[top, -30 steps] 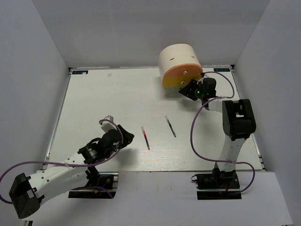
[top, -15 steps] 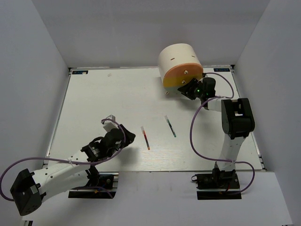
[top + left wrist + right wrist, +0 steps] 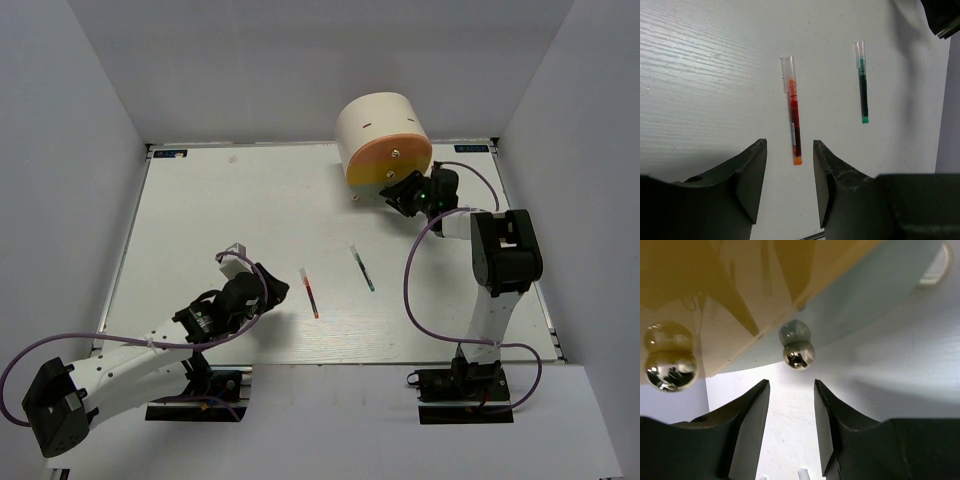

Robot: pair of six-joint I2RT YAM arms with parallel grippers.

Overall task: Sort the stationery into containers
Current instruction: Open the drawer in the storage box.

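The cream half-cylinder drawer unit (image 3: 385,140) stands at the far right, its drawers shut. A red pen (image 3: 309,292) and a green pen (image 3: 362,268) lie on the white table. My left gripper (image 3: 273,291) is open just left of the red pen. In the left wrist view the red pen (image 3: 794,125) has its near tip between my open fingers (image 3: 789,144), and the green pen (image 3: 862,90) lies to the right. My right gripper (image 3: 404,191) is open at the unit's lowest drawer. The pale green drawer's knob (image 3: 799,354) sits just beyond my fingertips (image 3: 790,382). Highlighters and erasers are out of view.
A second shiny knob (image 3: 671,370) on the yellow drawer front shows to the left in the right wrist view. White walls enclose the table (image 3: 220,210) on three sides. Purple cables trail from both arms.
My left gripper has stayed by the red pen. My right gripper has turned slightly at the drawer unit. The pens have not moved.
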